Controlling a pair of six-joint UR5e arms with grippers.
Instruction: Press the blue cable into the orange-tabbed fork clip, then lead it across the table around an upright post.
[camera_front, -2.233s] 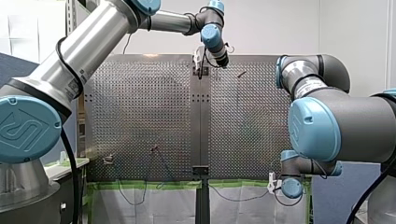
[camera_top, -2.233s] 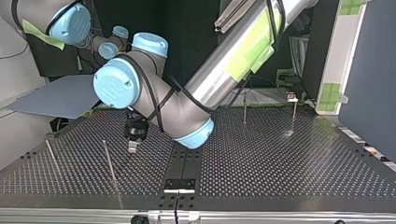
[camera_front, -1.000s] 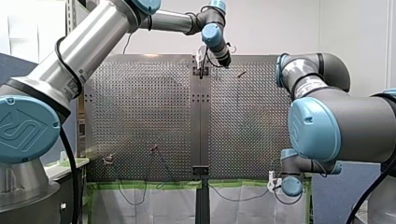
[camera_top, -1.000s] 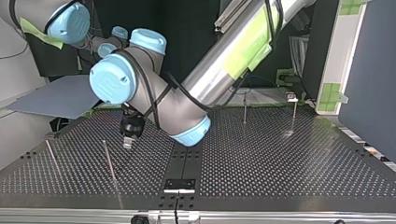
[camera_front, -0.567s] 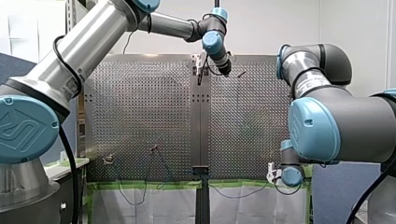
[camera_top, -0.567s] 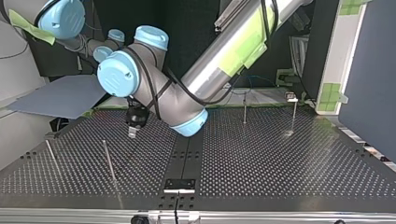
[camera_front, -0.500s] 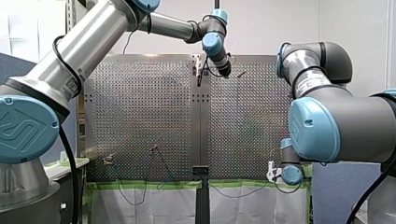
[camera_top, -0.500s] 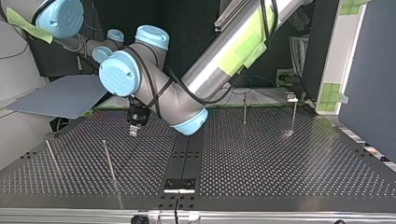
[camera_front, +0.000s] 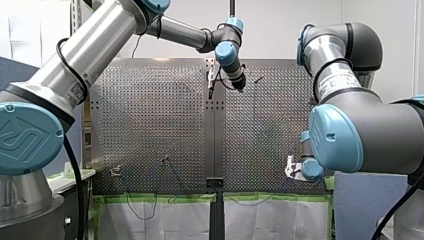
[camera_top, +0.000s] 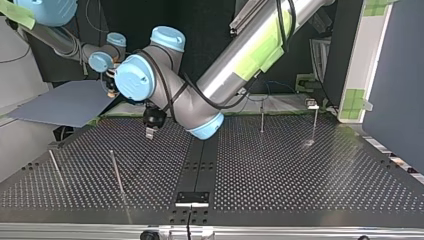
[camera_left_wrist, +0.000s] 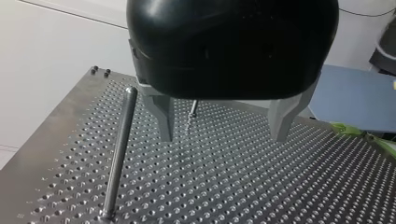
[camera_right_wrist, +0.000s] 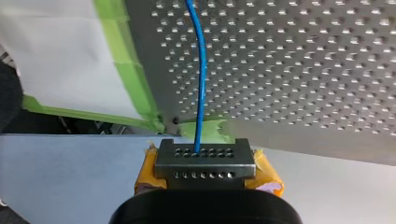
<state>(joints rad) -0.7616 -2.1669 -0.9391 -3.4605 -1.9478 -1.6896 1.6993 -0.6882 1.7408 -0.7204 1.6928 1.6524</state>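
Blue cable (camera_right_wrist: 201, 84) runs from the right hand (camera_right_wrist: 204, 156), clenched on it, over the table (camera_right_wrist: 303, 70) edge; the left hand (camera_left_wrist: 224, 125) hangs released and empty above the table beside a post (camera_left_wrist: 119, 149).

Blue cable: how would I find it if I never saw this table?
Find the big metal table full of little holes, then its edge with green tape. My right gripper sits near that edge, pinching the blue cable, which runs away over the table. It is the only thin, bright blue line there.
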